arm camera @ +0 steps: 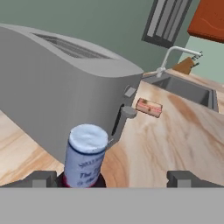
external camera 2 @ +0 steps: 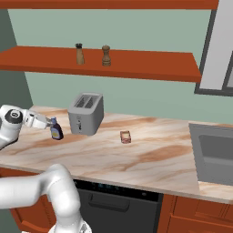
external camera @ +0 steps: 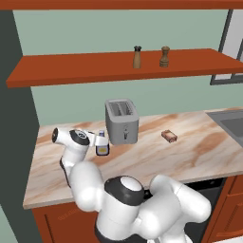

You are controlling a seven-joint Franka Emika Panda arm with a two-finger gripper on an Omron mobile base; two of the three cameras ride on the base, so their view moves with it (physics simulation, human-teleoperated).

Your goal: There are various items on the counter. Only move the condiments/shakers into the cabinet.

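- Sauce bottle [arm camera: 85,157]: dark body, yellow label, bluish cap; upright on the surface [external camera: 156,161], just left of the toaster [external camera: 122,121].
- Gripper [arm camera: 113,178]: level with the bottle's neck, jaws spread wide; the bottle stands between the two tips, closer to one; contact cannot be told.
- Light-wood shaker [external camera: 137,57], black top: upright on the open wall shelf [external camera: 71,67].
- Brown turned-wood mill [external camera: 164,56]: upright on the same shelf, near the shaker, to its right.
- Toaster: grey, two slots, towards the back of the surface.
- Orange-brown block [external camera: 169,136]: lying on the surface, right of the toaster, apart from it.
- Sink [external camera 2: 214,152]: set into the surface at the far right.
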